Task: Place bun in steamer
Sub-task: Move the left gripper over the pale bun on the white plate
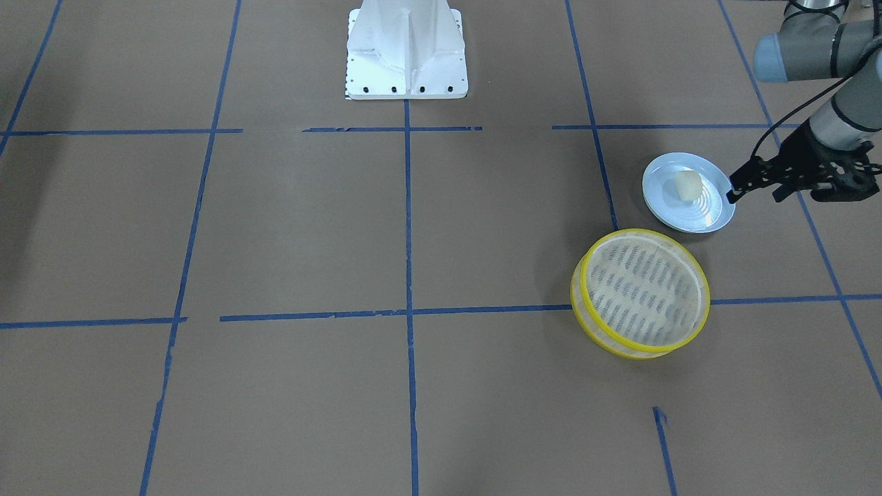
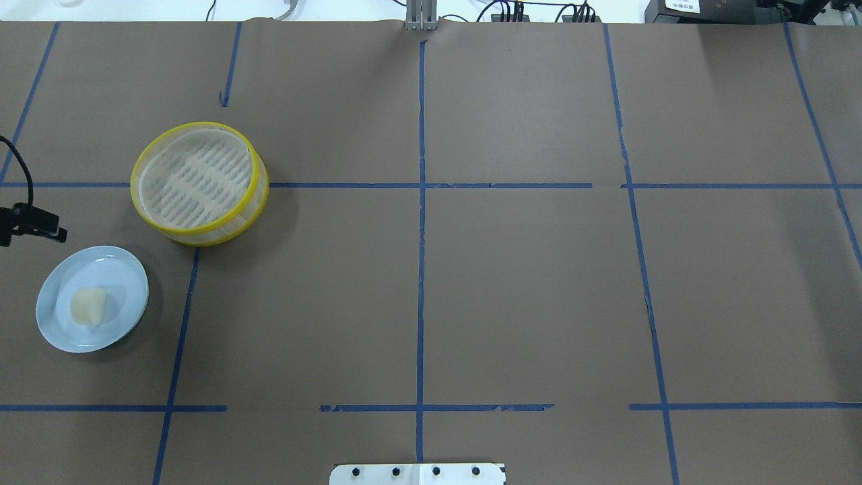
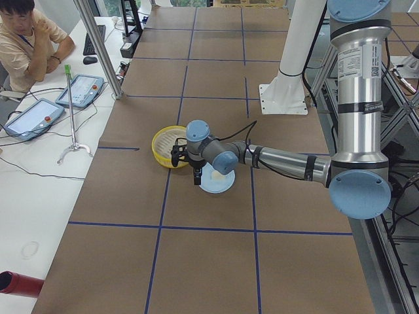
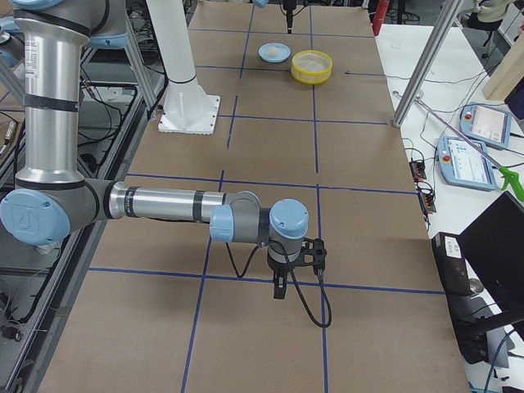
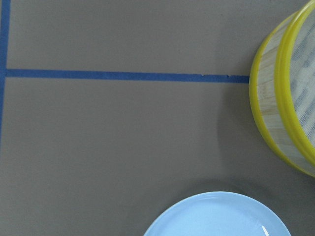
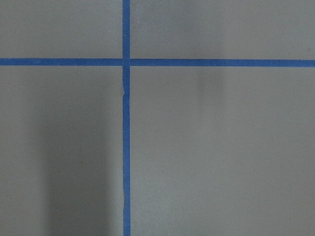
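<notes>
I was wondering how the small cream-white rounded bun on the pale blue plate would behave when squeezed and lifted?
The small cream-white bun looks matte and doughy, so it probably dents rather than slips. It is far smaller than the pale blue plate, so likely light. Its stubby, rounded shape may let it roll on that glossy surface if nudged sideways.

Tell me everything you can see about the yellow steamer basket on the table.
The steamer is a round, shallow basket with two bright yellow rims, top and bottom, pale translucent-looking sides and a whitish floor with rows of slots. It stands upright and empty on the brown paper-covered table, over a blue tape line. Only the table touches it. The pale blue plate holding the bun lies close beside it, with a gap between them.
</notes>
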### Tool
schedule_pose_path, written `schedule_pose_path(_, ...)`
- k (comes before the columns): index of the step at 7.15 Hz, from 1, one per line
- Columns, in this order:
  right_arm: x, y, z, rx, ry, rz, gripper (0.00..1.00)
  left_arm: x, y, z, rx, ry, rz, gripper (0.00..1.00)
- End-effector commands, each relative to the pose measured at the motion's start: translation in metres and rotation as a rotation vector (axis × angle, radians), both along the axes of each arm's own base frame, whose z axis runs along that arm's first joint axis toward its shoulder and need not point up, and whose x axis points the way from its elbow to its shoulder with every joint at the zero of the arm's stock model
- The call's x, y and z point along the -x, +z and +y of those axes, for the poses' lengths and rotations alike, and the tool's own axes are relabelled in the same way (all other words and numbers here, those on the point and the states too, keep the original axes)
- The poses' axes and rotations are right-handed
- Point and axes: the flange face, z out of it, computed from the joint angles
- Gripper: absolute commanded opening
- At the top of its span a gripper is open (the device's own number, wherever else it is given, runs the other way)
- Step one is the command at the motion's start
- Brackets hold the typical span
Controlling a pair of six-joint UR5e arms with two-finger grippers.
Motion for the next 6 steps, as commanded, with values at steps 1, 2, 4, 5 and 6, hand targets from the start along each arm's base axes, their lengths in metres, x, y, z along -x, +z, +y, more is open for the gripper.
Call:
schedule_pose_path(1,0.000,0.000,0.000,0.000,0.000,0.000,1.00,-0.047,-0.002,0.020,0.053,0.001,-0.026,0.99)
schedule_pose_path(2,0.000,0.000,0.000,0.000,0.000,0.000,1.00,-0.059,0.001,0.028,0.058,0.029,-0.031,0.97)
schedule_pose_path(4,0.000,0.000,0.000,0.000,0.000,0.000,1.00,-0.074,0.006,0.037,0.064,0.065,-0.038,0.97)
schedule_pose_path(5,0.000,0.000,0.000,0.000,0.000,0.000,1.00,-0.077,0.013,0.039,0.074,0.073,-0.048,0.95)
schedule_pose_path(6,0.000,0.000,0.000,0.000,0.000,0.000,1.00,-0.084,0.015,0.044,0.079,0.089,-0.049,0.92)
